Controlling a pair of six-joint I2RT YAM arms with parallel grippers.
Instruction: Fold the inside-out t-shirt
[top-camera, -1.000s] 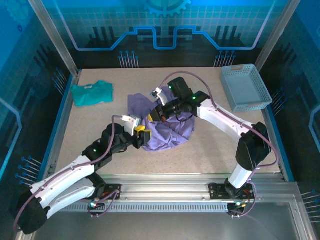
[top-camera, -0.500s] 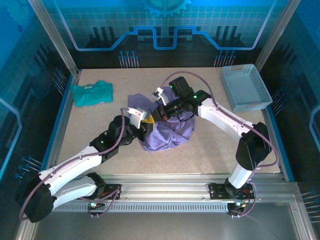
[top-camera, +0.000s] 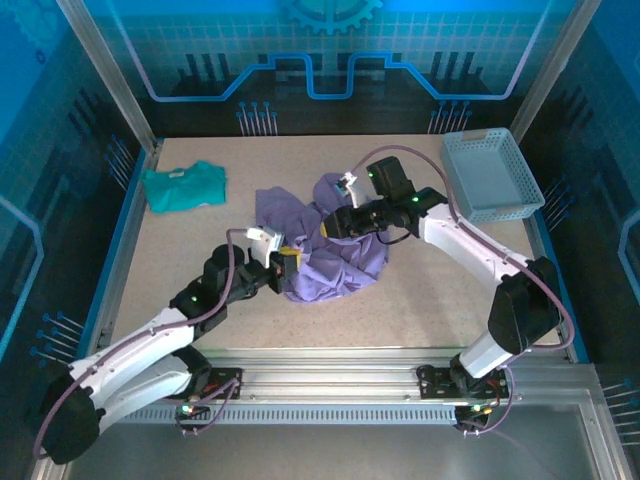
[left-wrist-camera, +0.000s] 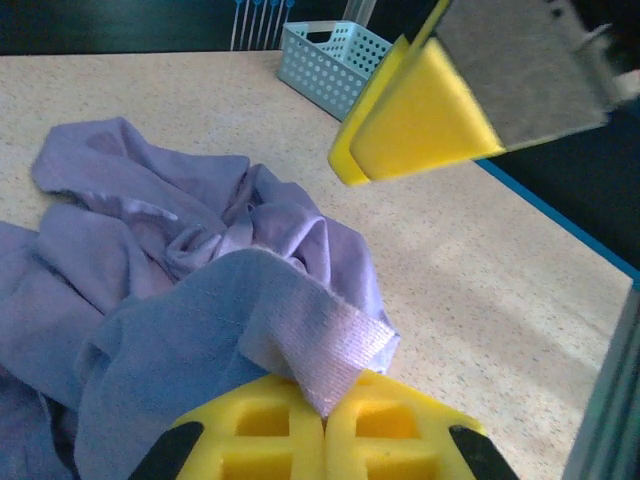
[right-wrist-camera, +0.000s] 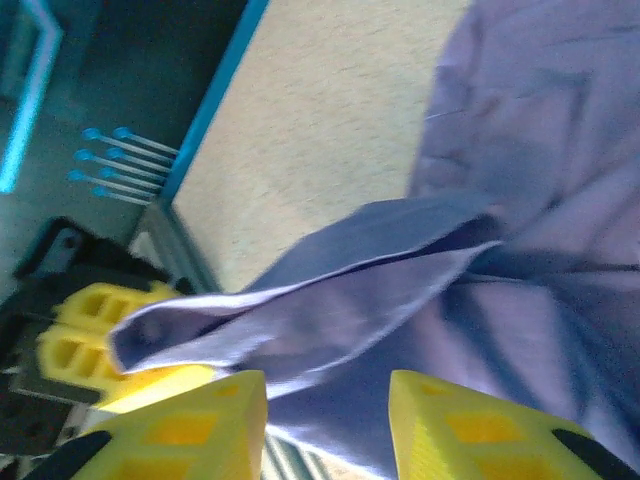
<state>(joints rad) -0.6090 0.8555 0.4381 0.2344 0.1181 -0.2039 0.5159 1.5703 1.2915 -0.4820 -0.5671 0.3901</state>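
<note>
T-shirt (right-wrist-camera: 520, 150) blurred, cut off at right edge; basket (left-wrist-camera: 320, 60) partly hidden behind right fingers (left-wrist-camera: 420, 120).

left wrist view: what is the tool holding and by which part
The left tool is shut on the purple t-shirt, pinching a strip of its stitched hem. The right tool stands open, holding nothing.

Your speckled beige table (top-camera: 200, 235) carries three things: the lavender t-shirt (top-camera: 345, 270) crumpled near its middle, a teal shirt (top-camera: 183, 186) at far left, and a pale blue basket (top-camera: 497, 212) in the far right corner.
</note>
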